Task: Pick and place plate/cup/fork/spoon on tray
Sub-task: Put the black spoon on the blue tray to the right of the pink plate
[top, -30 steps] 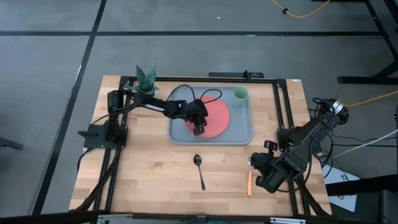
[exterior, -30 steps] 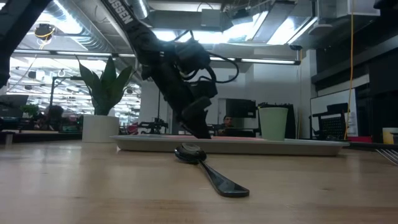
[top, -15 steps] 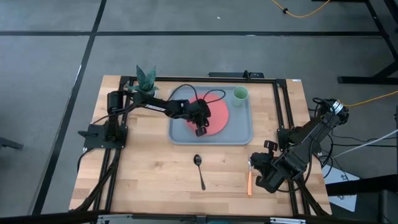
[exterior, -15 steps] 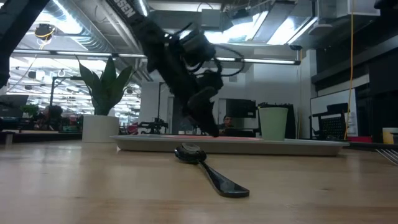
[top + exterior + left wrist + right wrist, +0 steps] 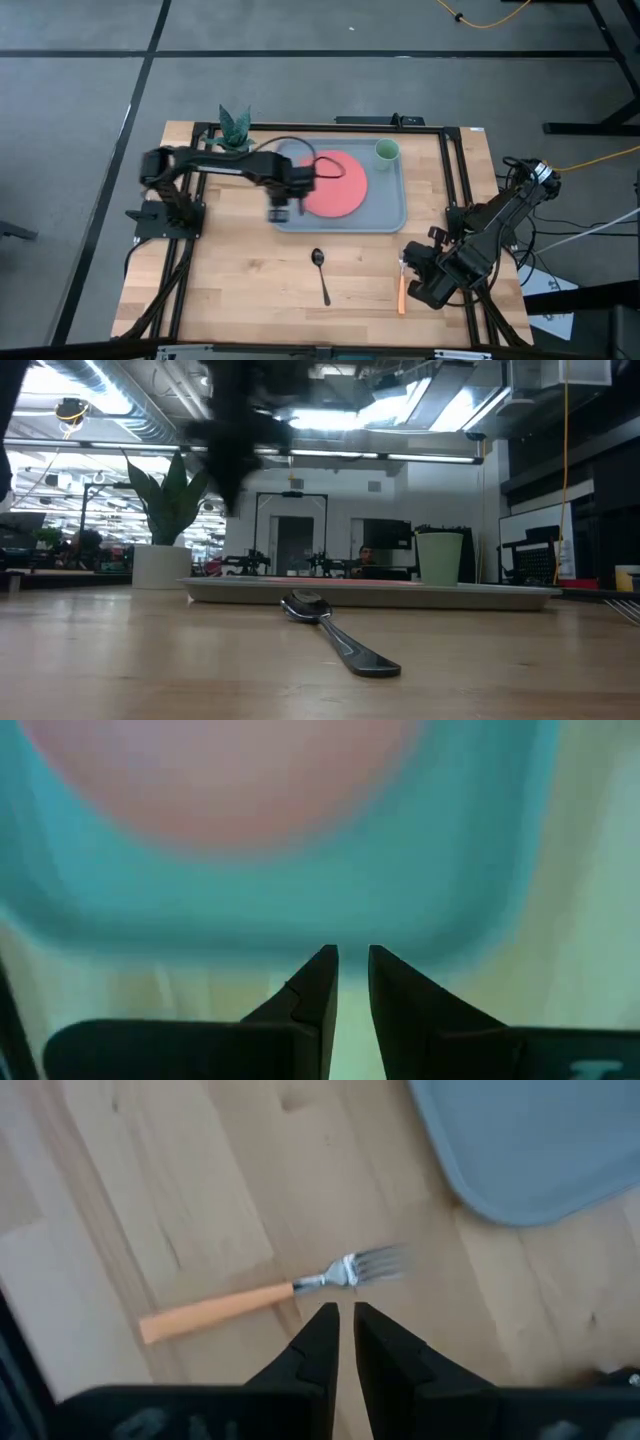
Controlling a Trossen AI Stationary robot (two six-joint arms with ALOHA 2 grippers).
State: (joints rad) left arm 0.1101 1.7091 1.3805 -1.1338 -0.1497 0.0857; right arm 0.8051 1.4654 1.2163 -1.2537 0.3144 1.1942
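Note:
The coral-red plate [image 5: 335, 185] lies flat in the grey-blue tray [image 5: 390, 212]. The pale-green cup [image 5: 386, 152] stands in the tray's far right corner. The dark spoon [image 5: 320, 270] lies on the table in front of the tray. The orange-handled fork [image 5: 401, 291] lies near the table's right edge. My left gripper [image 5: 279, 212] is raised over the tray's near left corner, part open and empty; its wrist view [image 5: 352, 965] shows the tray rim and plate below. My right gripper [image 5: 412, 272] is part open and empty high above the table, to the side of the fork [image 5: 270, 1295].
A white pot with a green plant [image 5: 235, 130] stands at the table's far left, beside the tray's far left corner. Black frame rails run along the table's left and right sides. In the low view the spoon [image 5: 330, 625] lies in front of the tray [image 5: 400, 592].
My left gripper has risen from the plate and swung fast toward the table's left edge, from over the plate to the tray's near left corner. The plate stays flat in the tray.

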